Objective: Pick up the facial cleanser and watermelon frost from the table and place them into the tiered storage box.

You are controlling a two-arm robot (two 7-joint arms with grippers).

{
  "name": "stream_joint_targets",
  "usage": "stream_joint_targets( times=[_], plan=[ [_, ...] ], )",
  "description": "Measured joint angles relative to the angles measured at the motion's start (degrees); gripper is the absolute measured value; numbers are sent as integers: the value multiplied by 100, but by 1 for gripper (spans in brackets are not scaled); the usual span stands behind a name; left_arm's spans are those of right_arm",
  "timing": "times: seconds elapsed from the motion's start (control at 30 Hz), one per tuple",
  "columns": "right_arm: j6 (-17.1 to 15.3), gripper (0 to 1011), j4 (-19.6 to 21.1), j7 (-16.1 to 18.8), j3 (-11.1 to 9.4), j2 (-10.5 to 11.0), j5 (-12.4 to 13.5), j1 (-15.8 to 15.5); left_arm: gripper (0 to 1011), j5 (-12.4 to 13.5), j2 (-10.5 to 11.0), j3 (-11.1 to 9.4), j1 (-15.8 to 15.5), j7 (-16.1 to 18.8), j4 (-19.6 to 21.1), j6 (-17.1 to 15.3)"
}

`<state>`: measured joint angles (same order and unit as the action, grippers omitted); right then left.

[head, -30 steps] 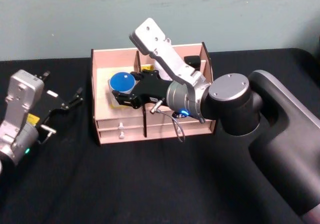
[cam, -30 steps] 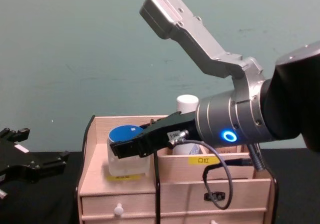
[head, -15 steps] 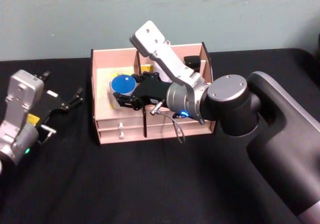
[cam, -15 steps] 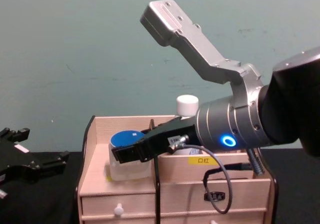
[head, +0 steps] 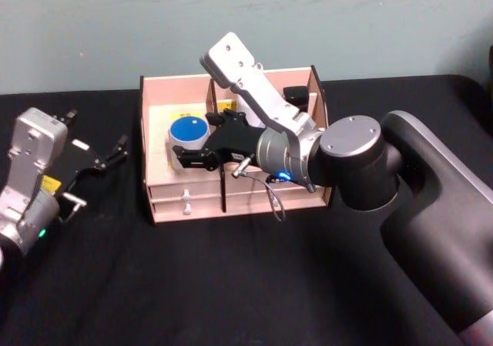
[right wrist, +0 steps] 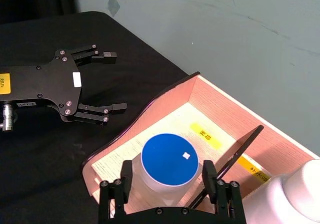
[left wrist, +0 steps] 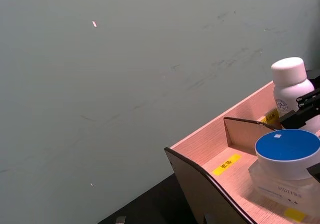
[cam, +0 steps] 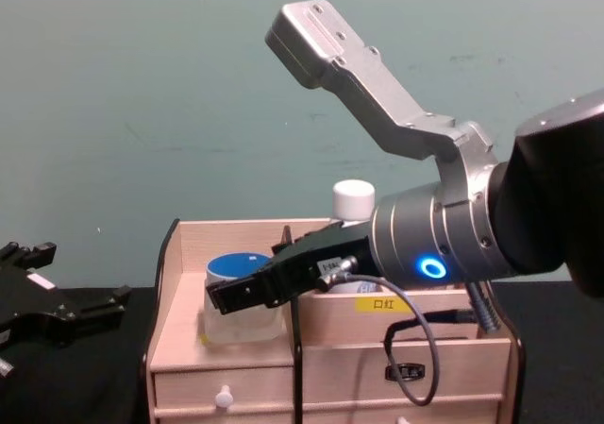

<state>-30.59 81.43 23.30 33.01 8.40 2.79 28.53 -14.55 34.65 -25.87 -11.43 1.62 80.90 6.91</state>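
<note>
The watermelon frost [right wrist: 169, 163], a frosted jar with a blue lid, stands on the floor of the left compartment of the tiered storage box [head: 185, 199]. My right gripper [right wrist: 167, 186] reaches over the box and is opening to let go of the jar, one finger on each side of it. In the chest view the black fingers [cam: 247, 294] cover the front of the jar [cam: 234, 265]. The facial cleanser [left wrist: 289, 84], a white bottle with a rounded cap, stands upright in the compartment behind the divider [cam: 354, 197]. My left gripper [right wrist: 107, 82] is held open above the table left of the box.
A black-capped item [head: 296, 93] sits in the back right compartment of the box. Two rows of drawers with white knobs [cam: 224, 398] face me. Black tabletop [head: 192, 284] spreads in front of the box, and a teal wall stands behind it.
My right gripper has opened further to let go of the jar on the floor of the left compartment. The left arm has not moved.
</note>
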Motion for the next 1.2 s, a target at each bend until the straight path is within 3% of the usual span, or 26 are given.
stream_joint_targets(
  times=[0.17, 0.63, 1.2],
  plan=[
    [-3, 1000, 2, 0, 0, 1, 4, 0, 1009, 0, 0, 0, 0, 0, 0, 0],
    [170, 1000, 310, 34, -132, 98, 22, -176, 1010, 0, 0, 0, 0, 0, 0, 0],
    [917, 1000, 1023, -138, -428, 319, 192, -684, 1009, 0, 0, 1, 0, 0, 0, 0]
  ],
)
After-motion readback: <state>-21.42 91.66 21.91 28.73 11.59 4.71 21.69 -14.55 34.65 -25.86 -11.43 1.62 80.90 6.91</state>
